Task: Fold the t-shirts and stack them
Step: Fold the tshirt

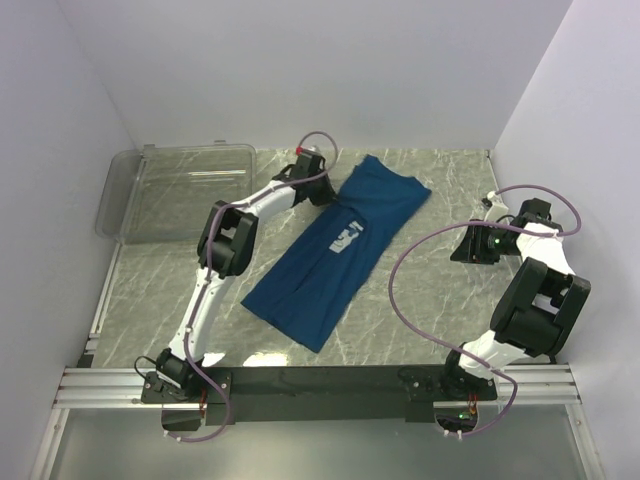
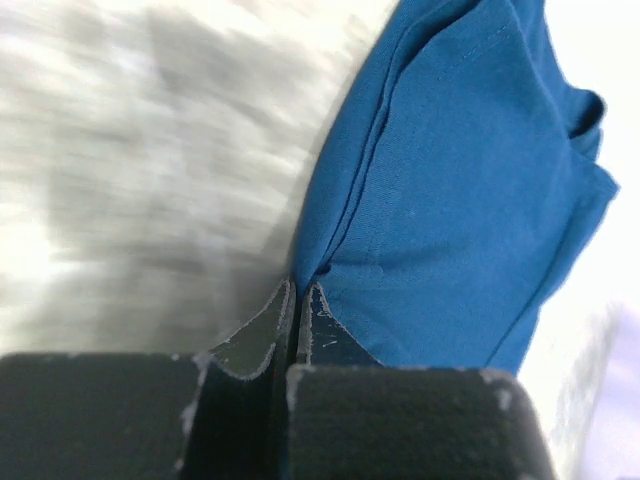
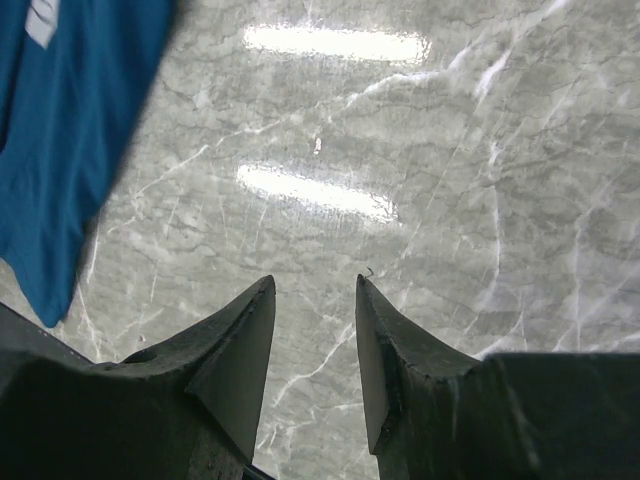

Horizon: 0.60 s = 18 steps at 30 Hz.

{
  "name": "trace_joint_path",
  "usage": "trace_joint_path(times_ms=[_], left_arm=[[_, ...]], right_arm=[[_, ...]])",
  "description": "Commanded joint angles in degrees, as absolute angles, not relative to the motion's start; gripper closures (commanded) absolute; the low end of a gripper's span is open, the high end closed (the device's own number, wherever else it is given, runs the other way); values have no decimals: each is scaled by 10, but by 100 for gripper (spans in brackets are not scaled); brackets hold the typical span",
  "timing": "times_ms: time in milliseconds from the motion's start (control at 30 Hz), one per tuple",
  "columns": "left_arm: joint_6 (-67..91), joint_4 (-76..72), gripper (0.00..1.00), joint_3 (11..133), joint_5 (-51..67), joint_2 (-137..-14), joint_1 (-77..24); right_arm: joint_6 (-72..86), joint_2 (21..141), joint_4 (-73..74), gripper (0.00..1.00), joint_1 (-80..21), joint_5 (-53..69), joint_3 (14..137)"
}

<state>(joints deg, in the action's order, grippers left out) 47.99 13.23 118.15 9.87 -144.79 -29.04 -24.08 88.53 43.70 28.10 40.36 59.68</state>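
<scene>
Dark blue short-sleeved cotton t-shirt (image 1: 320, 280) lies flat on the grey marble-pattern surface (image 1: 420, 300), just right of the clear plastic bin (image 1: 180, 205) and not touching it. It sits as a long narrow strip on a diagonal. Far end is about level w/ the bin's far wall. Near end runs back toward the arm bases, well nearer than the bin. The pale grey-white square print (image 1: 343, 240) faces up, approx mid-strip.

Left tool (image 1: 325, 192) is down at the strip's edge on the bin side, near the far end, a short way right of the bin's right wall. In the left wrist view its jaws are together, tips (image 2: 300, 290) pinched on the t-shirt (image 2: 460, 180) edge. Several stacked layers of cloth run up from the tips and the fabric puckers a little right there. Surface (image 2: 150, 150) beside it is blurred.

Right tool (image 1: 468, 245) is far right of the bin, w/ the whole t-shirt btwn them, well apart from the cloth. Jaws stand apart w/ nothing btwn the tips (image 3: 315, 285), just bare surface (image 3: 450, 150) w/ lamp reflections. It's raised clear of the surface. A corner of the t-shirt (image 3: 70, 120) shows at the left of that view, w/ a sliver of the print (image 3: 40, 20) at top.
</scene>
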Motion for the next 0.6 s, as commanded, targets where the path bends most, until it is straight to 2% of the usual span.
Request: trace_joint_path(times_ms=[0, 367, 533, 567], left_arm=[[492, 204, 100, 1159, 2, -1417, -287], [558, 196, 100, 1056, -139, -1334, -280], [513, 195, 99, 1107, -121, -1336, -285], [504, 198, 90, 1119, -116, -1336, -285]], right_arm=[[-243, 896, 429, 55, 271, 403, 612], [-228, 899, 417, 55, 229, 401, 623], [-219, 897, 405, 55, 189, 391, 612], [-214, 895, 403, 55, 182, 391, 609]])
